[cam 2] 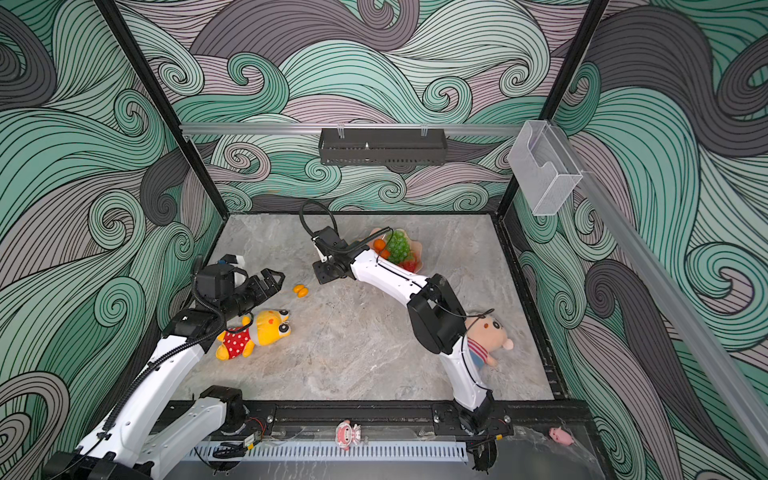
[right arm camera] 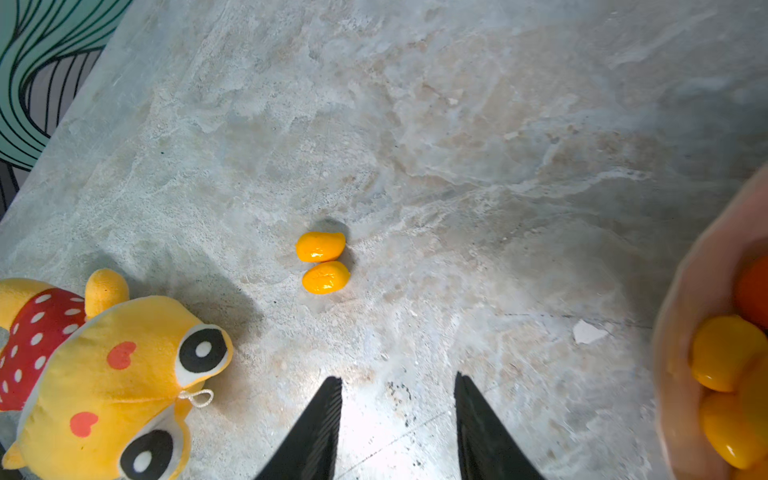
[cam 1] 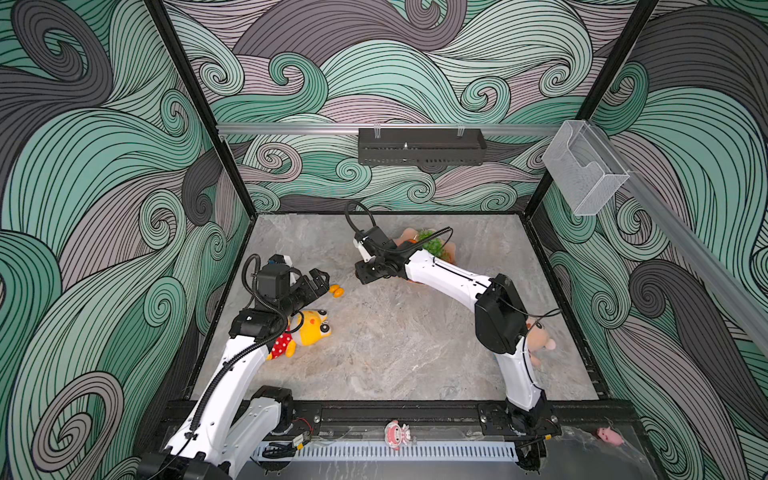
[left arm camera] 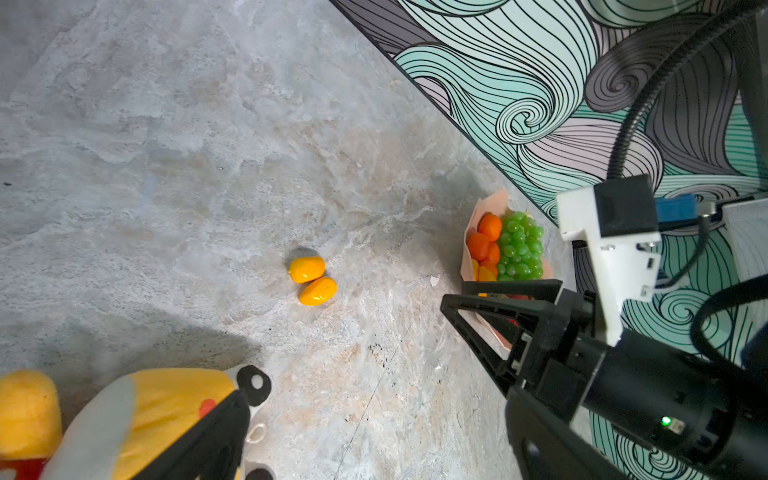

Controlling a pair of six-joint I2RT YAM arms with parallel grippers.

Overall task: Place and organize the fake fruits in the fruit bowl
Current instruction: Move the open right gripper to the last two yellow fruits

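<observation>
Right tool (right arm camera: 398, 378): jaws apart, empty, over the tabletop (right arm camera: 498, 166) between the fruit bowl (left arm camera: 492, 201) and two kumquats (right arm camera: 320, 247), which lie touching, left of the bowl.

Left tool (cam 2: 276, 282): jaws apart, empty, just left of them.

Grip one kumquat only, centred, across its short axis; the glossy oval plastic may squirt out.

Bowl: peach, scalloped rim, holding the grape bunch (left arm camera: 519, 245) and tangerines (left arm camera: 489, 226).
</observation>
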